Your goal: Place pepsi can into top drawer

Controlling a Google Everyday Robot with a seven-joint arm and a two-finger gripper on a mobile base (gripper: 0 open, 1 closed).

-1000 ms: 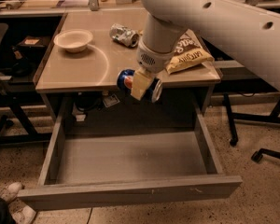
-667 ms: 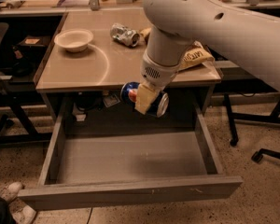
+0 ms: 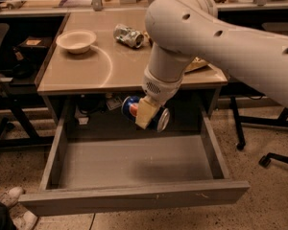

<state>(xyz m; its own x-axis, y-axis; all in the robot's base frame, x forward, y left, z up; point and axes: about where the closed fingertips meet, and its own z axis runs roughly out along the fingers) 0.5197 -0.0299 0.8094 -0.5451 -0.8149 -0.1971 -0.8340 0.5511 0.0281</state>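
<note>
The tool (image 3: 146, 115) hangs just below the front edge of the tabletop (image 3: 96, 68), over the back part of the open drawer (image 3: 134, 197), and it is pinching the pepsi can (image 3: 130, 107). One cream-coloured finger (image 3: 144, 118) lies across the middle of the can; the other is hidden behind it. The can is held on its side in the air, its blue body with a patch of red showing to the left of the finger and its silver end facing forward and to the right. It is clear of the drawer's flat grey bottom, and a faint shadow falls on the bottom beneath it. The drawer is pulled far out, with its long front panel nearest the camera. The thick white arm (image 3: 221, 37) reaches in from the upper right and covers part of the tabletop. On the tabletop a pale bowl (image 3: 76, 40) stands toward the left, a crumpled silver can (image 3: 128, 35) lies near the middle toward the back, and a corner of a chip bag (image 3: 198, 64) shows just past the arm.
</note>
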